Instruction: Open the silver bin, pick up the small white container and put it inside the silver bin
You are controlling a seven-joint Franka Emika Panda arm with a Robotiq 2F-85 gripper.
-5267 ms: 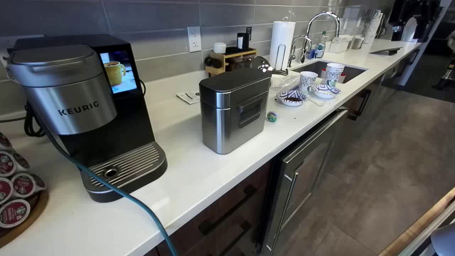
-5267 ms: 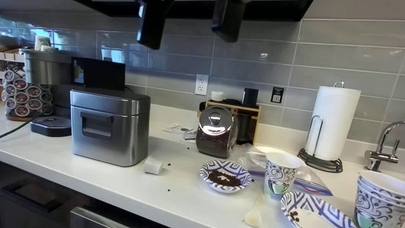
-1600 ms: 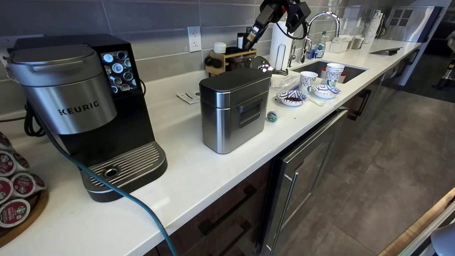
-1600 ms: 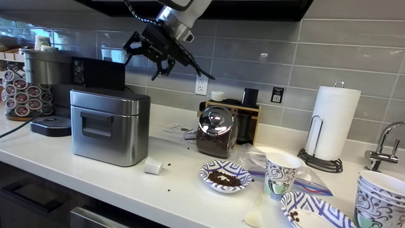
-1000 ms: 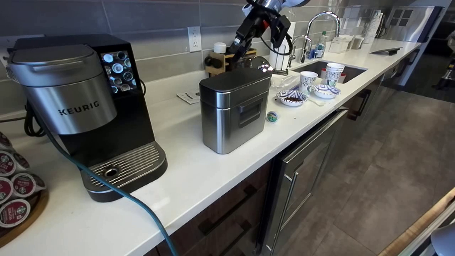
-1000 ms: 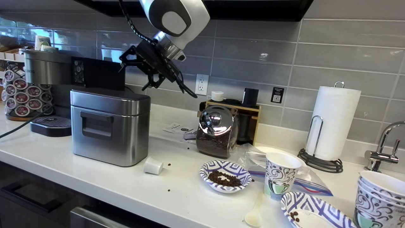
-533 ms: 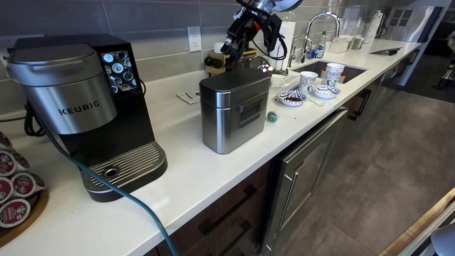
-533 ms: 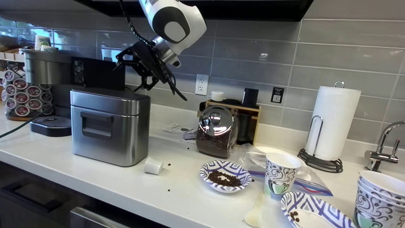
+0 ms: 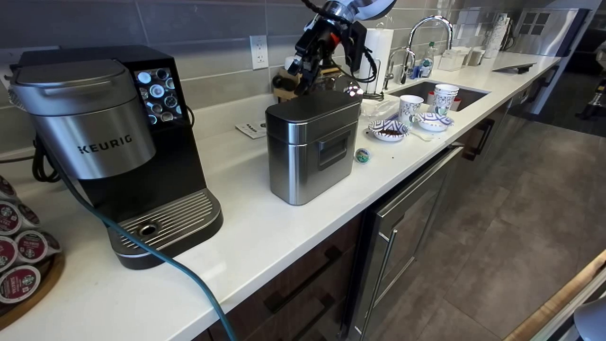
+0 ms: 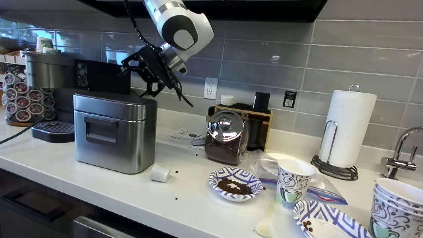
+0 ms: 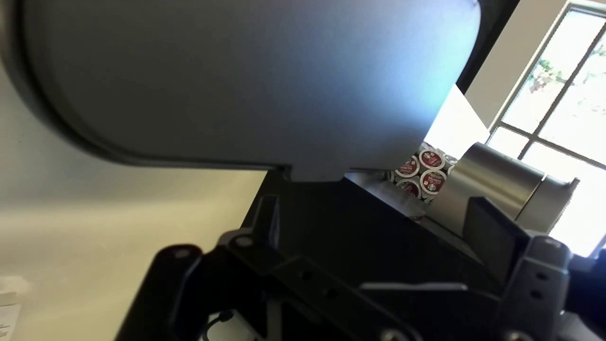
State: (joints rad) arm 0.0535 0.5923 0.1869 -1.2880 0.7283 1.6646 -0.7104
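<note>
The silver bin [image 9: 310, 161] stands upright on the counter with its flat lid down. It also shows in an exterior view with its front handle recess [image 10: 115, 138]. The small white container [image 10: 160, 173] lies on its side next to the bin's corner; its green printed end [image 9: 362, 156] faces out in an exterior view. My gripper [image 10: 134, 82] is open and empty, just above and behind the bin's back edge, tilted. In the wrist view my open fingers [image 11: 378, 227] are spread below the bin's lid [image 11: 246, 85], whose edge tab is close. Touching cannot be told.
The Keurig coffee maker [image 9: 104, 142] stands beside the bin. A jar of beans [image 10: 226, 142], a bowl of beans [image 10: 235, 195], a patterned cup [image 10: 292, 181] and a paper towel roll [image 10: 350, 129] stand on the opposite side. A cabinet [image 10: 211, 10] overhangs the arm.
My gripper has come down and across toward the bin's back edge, slowing in the last half second. It stays open. The bin and the white container have not moved.
</note>
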